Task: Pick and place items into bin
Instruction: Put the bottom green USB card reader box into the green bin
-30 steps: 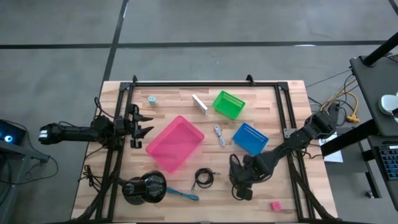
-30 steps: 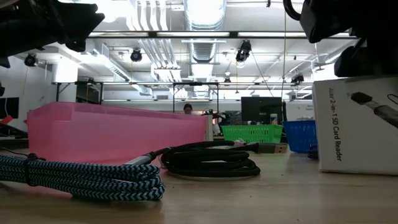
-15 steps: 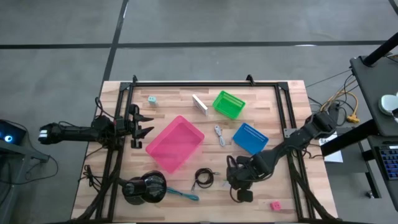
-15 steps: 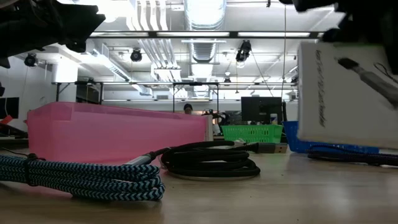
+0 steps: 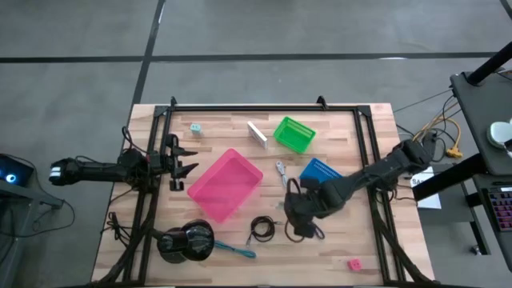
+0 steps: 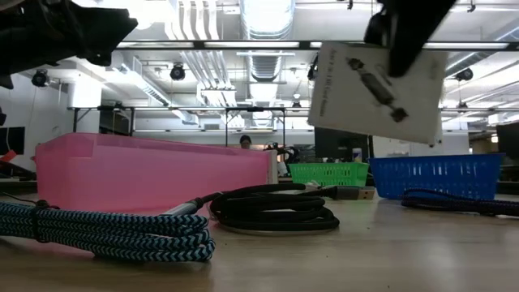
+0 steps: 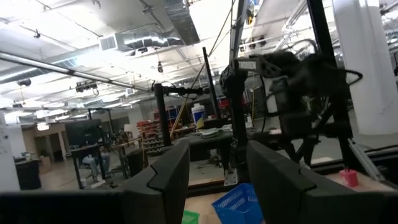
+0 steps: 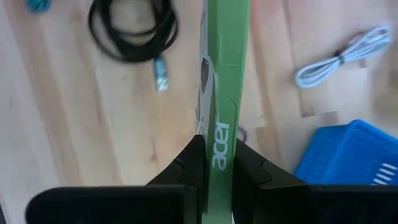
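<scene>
- The right gripper [image 8: 214,163] pinches a green-edged packet [image 6: 379,91], lifted above the table right of the pink bin [image 5: 226,185].
- The left gripper [image 5: 182,157] waits left of the pink bin, fingers spread apart.

I log: green packet [image 8: 222,93] hidden under right gripper [image 5: 298,216] overhead; its print [image 6: 378,83] reads 'acer'.

Pink bin [image 5: 226,185]; green basket [image 5: 294,134]; blue basket [image 5: 320,171]; black cord [image 5: 262,229].
</scene>
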Controlling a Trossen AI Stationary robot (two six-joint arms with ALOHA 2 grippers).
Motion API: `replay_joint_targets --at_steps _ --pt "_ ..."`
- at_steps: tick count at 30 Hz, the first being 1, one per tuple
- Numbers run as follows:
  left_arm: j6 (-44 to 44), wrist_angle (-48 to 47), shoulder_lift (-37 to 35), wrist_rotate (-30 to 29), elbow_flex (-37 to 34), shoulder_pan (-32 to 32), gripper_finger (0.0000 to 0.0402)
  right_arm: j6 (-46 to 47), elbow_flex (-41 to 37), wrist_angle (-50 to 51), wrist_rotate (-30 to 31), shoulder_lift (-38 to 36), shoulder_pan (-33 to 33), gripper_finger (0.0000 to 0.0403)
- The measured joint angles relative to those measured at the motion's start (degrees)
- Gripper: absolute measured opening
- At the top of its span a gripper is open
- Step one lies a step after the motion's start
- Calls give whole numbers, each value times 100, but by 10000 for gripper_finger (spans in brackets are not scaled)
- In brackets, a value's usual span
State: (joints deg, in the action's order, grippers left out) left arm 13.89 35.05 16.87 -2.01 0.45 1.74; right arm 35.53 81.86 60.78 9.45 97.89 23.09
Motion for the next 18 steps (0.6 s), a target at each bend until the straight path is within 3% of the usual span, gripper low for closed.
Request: replay_joint_targets --at_steps 18 --pt "56 6 31 1 -4 -1 145 -587 486 663 424 0 -1424 33"
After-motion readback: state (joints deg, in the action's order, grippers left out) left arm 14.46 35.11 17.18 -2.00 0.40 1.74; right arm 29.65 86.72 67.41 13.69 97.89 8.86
